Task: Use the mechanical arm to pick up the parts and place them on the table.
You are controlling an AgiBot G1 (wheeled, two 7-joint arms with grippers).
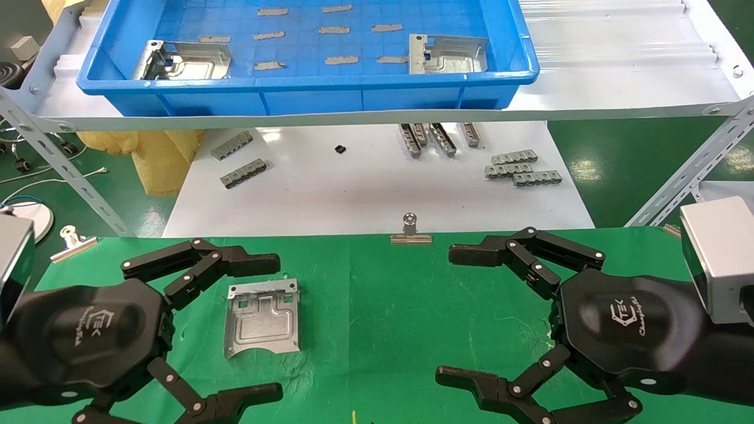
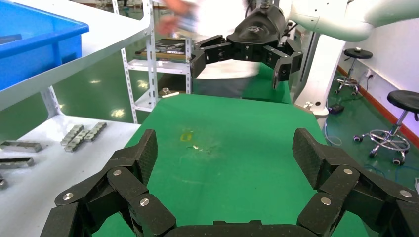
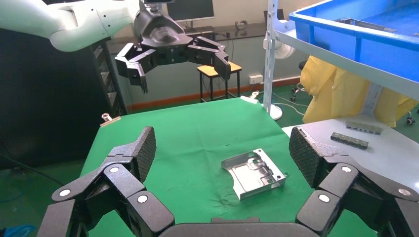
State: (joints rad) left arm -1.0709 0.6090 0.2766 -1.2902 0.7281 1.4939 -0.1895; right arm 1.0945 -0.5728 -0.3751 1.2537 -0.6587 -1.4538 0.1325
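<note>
One silver part [image 1: 262,318] lies flat on the green table [image 1: 412,330], its perforated flange toward the blue tray [image 1: 106,76] and its concave-cut edge away from it. Two more parts sit inside that tray, one near its left end [image 1: 182,60], one near its right end [image 1: 447,54]. Left gripper [image 1: 200,330] hovers just beside the delivered part, on the side away from the right gripper, fingers spread wide, nothing held. Right gripper [image 1: 471,315] sits well apart from that part on its other side, equally wide open and empty. Next pick most likely comes from the tray, which lies beyond the white board [image 1: 365,188] from both grippers. Left gripper looks nearer the tray's left part, right gripper nearer the right one. Tray height above the table is hard to judge from the head view; probably a raised shelf.
</note>
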